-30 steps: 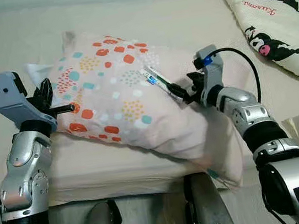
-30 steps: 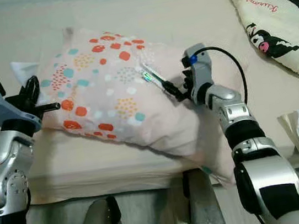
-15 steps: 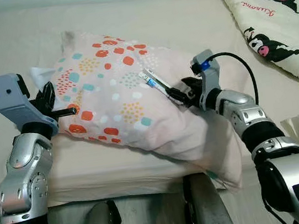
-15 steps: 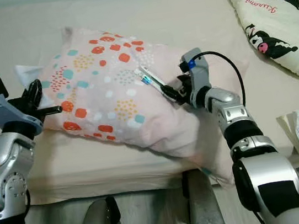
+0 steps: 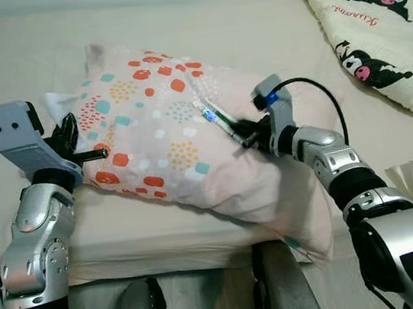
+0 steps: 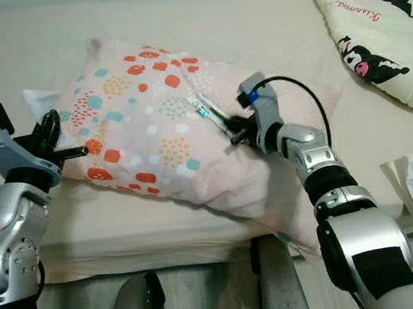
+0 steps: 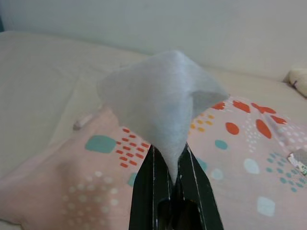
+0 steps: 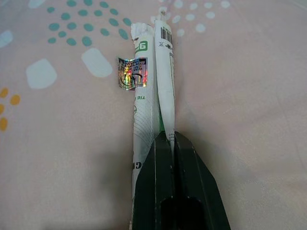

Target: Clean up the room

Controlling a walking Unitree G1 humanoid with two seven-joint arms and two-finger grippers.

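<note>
On the dotted pink pillow (image 5: 166, 141), the right pincer (image 5: 247, 135) pinched a thin crumpled white-green wrapper (image 8: 151, 91), light and flimsy; the left pincer (image 7: 169, 165) clamped a soft white tissue (image 7: 160, 98).

Pillow (image 5: 166, 137) showing pale pink with orange, teal, yellow dot patches; tissue (image 7: 160, 98) looking white; wrapper (image 8: 152, 91) showing white with green print, shiny sticker; blanket (image 5: 385, 29) showing cream with black cartoon figures; sheet (image 5: 15, 51) looking beige

Soft, even indoor light; sharp head views, slightly hazy wrist views.
</note>
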